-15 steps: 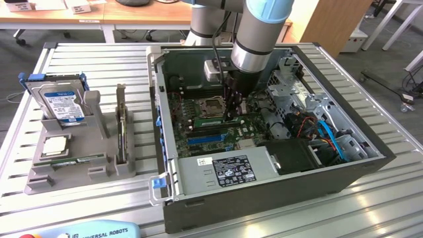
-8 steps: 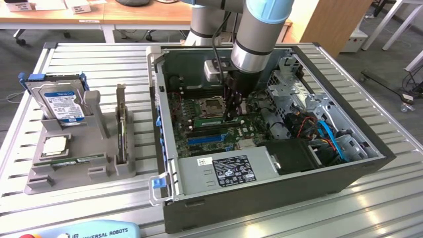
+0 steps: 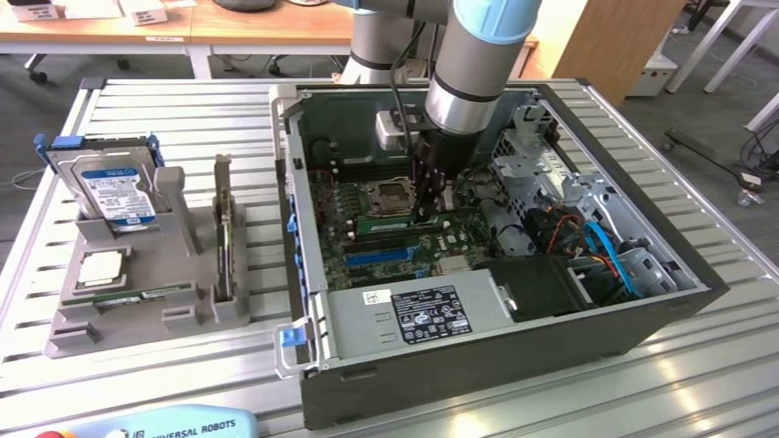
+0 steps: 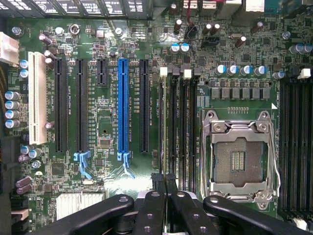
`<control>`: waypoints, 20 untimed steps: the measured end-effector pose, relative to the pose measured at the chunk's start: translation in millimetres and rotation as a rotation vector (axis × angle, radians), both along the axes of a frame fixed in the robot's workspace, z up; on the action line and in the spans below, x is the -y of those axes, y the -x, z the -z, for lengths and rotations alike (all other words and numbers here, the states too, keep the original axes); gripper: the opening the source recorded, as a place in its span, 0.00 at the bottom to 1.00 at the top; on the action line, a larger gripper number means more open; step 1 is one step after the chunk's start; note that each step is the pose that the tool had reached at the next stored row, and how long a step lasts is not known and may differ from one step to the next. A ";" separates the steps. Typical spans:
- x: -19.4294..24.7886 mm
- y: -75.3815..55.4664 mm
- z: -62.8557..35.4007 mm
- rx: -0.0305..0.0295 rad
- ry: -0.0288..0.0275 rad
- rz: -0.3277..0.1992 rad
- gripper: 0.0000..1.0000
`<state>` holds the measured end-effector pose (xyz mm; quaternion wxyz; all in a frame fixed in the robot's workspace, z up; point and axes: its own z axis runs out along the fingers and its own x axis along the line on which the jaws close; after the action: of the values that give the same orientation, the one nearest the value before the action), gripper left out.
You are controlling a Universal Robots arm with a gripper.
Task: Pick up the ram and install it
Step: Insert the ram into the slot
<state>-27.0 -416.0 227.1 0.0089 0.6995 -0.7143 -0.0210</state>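
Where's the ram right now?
Exterior view: the ram is inside the computer case, between the CPU socket and the blue slot, at the tips of the shut end effector.

Slatted aluminium table [image 3: 182, 119] carries open PC case [image 3: 487, 365], directly beneath fingers [image 4: 151, 210]; grey parts holder [image 3: 73, 342] and teach pendant [image 3: 182, 427] well apart from them.

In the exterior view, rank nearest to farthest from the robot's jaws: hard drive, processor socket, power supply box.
1. processor socket, right beside, on the board.
2. power supply box, inside the case.
3. hard drive, outside, exterior view's left.
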 end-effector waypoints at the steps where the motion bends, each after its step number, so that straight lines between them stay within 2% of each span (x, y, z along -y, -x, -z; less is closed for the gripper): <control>1: 0.0 0.0 0.0 0.0000 0.0000 0.000 0.12; 20: 0.0 0.0 2.9 0.0000 0.0000 0.003 0.12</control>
<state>-26.9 -416.1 224.2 0.0089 0.6985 -0.7152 -0.0210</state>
